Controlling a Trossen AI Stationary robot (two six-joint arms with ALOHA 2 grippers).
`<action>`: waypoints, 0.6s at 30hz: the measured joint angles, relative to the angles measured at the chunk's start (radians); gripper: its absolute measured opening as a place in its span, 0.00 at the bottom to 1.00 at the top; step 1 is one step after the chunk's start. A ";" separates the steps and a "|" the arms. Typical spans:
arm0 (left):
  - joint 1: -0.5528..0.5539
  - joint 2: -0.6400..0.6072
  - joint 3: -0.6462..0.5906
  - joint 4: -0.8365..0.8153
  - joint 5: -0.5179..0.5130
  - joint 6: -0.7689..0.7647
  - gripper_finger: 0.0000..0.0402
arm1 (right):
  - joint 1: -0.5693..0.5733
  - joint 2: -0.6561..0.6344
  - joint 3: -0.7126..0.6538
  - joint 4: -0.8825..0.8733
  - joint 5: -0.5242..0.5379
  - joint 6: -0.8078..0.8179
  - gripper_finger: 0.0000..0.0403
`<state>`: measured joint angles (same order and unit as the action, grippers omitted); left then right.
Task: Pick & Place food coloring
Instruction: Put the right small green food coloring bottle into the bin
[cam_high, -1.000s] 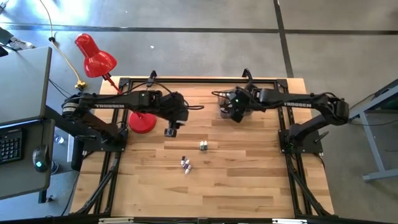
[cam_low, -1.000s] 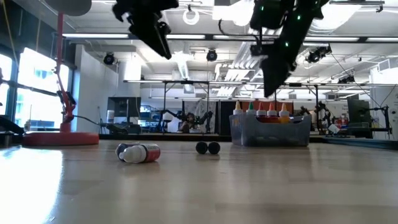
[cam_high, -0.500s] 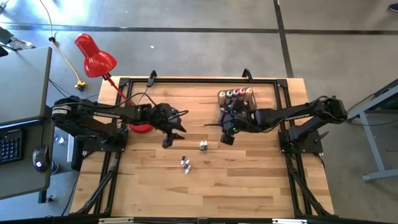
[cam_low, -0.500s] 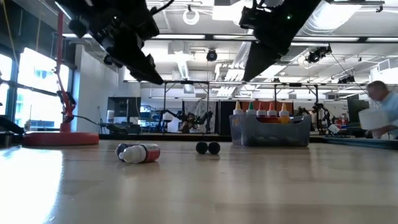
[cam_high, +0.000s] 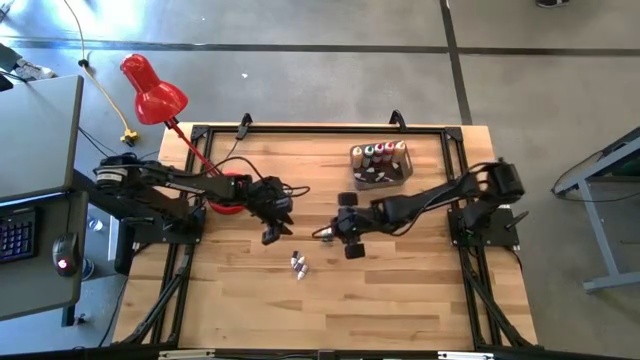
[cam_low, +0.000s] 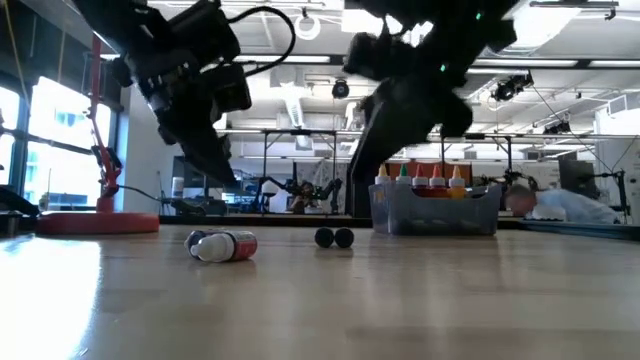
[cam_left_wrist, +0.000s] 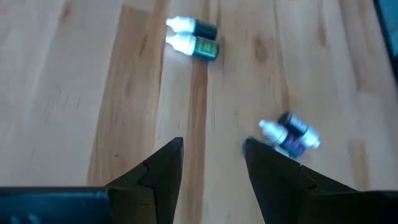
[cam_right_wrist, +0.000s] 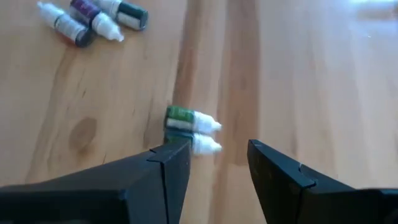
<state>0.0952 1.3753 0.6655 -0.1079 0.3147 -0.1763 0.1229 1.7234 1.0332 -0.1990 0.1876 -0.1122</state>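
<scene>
The arms carry the brand name TROSSEN, and the small bottles have printed labels.

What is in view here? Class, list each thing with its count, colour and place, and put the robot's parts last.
table: one, pale wood, under both arms
desk lamp: one, red, base at the table's left edge
tub: one, grey, back of the table
bottles in tub: at least five, mixed cap colours, upright
green bottles: two, white caps, lying side by side mid-table
mixed small bottles: three, white caps, lying nearer the front
person: one, beyond the table
left claw: open, above the table
right claw: open, by the green bottles
</scene>
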 joint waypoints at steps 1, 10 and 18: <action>0.000 0.009 0.000 -0.001 0.008 0.044 0.43 | 0.003 0.021 0.000 0.007 -0.004 -0.019 0.38; 0.000 0.038 0.000 0.007 -0.024 0.172 0.43 | -0.003 0.129 0.000 0.067 -0.089 -0.231 0.38; 0.001 0.038 0.000 0.006 -0.037 0.172 0.43 | -0.052 0.131 0.000 0.118 -0.228 -0.341 0.38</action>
<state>0.0959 1.4132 0.6655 -0.1017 0.2779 -0.0040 0.0711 1.8545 1.0328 -0.0811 -0.0401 -0.4533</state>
